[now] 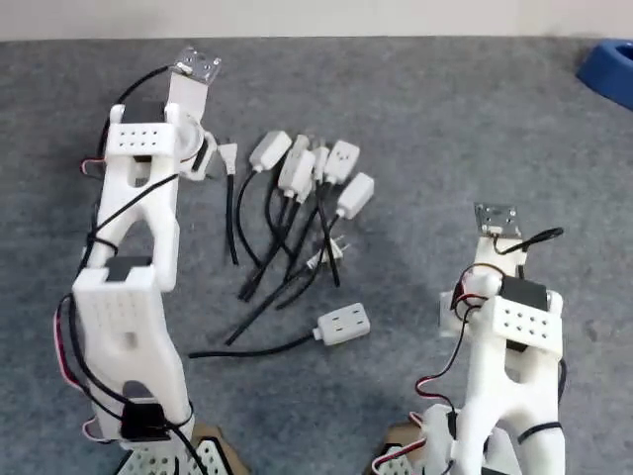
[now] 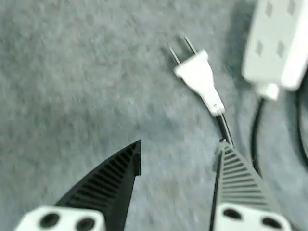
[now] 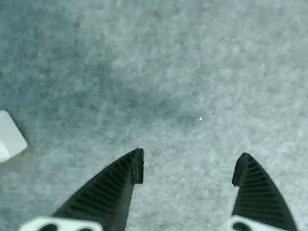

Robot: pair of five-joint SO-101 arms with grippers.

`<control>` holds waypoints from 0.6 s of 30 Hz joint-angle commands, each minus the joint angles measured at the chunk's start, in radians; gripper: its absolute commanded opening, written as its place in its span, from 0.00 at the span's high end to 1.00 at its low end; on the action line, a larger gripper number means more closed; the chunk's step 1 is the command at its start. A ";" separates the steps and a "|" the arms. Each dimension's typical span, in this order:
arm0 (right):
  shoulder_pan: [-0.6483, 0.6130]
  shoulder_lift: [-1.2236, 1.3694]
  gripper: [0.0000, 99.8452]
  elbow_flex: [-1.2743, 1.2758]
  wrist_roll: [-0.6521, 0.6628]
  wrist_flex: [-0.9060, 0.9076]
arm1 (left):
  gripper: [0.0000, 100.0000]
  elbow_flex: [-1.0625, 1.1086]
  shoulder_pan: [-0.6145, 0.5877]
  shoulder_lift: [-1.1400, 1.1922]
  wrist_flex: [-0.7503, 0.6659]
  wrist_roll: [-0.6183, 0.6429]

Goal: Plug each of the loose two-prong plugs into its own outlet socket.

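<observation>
Locate the two-prong plug (image 2: 197,79) in the left wrist view. It lies flat on the grey mat (image 1: 445,119), unplugged, with its prongs pointing away from the left gripper (image 2: 180,156). Its black cord (image 2: 222,126) runs back to one fingertip; you cannot tell whether the cord touches that fingertip or passes just beside it. A white outlet socket (image 2: 276,43) lies near the plug, apart from it.

Note that the left gripper is released. Its jaws stand spread just above the mat, with bare mat between them.

In the high view, find this plug just beside the head of the left arm (image 1: 138,228). Beyond it, toward the table's middle, a cluster of sockets (image 1: 341,160) lies over tangled black cords. A single socket (image 1: 341,324) lies nearer the arm bases, apart from the cluster.

The right arm (image 1: 504,327) stands well apart from the cluster. The right gripper (image 3: 190,166) is also released, jaws wide over bare mat. A white corner (image 3: 9,137) shows at the edge of its view; you cannot tell what it belongs to.

A blue object (image 1: 608,64) sits at the far corner.
</observation>
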 commanded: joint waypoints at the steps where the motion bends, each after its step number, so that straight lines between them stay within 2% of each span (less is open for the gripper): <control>1: -0.012 -0.027 0.70 -0.004 -0.012 0.012 | 0.74 -0.305 -0.002 0.177 -0.015 0.009; 10: -0.013 -0.027 0.70 -0.004 -0.012 0.007 | 0.74 -0.809 0.094 0.521 0.126 0.037; 18: -0.013 -0.018 0.70 -0.001 -0.008 0.007 | 0.74 -1.033 0.191 0.570 0.327 0.066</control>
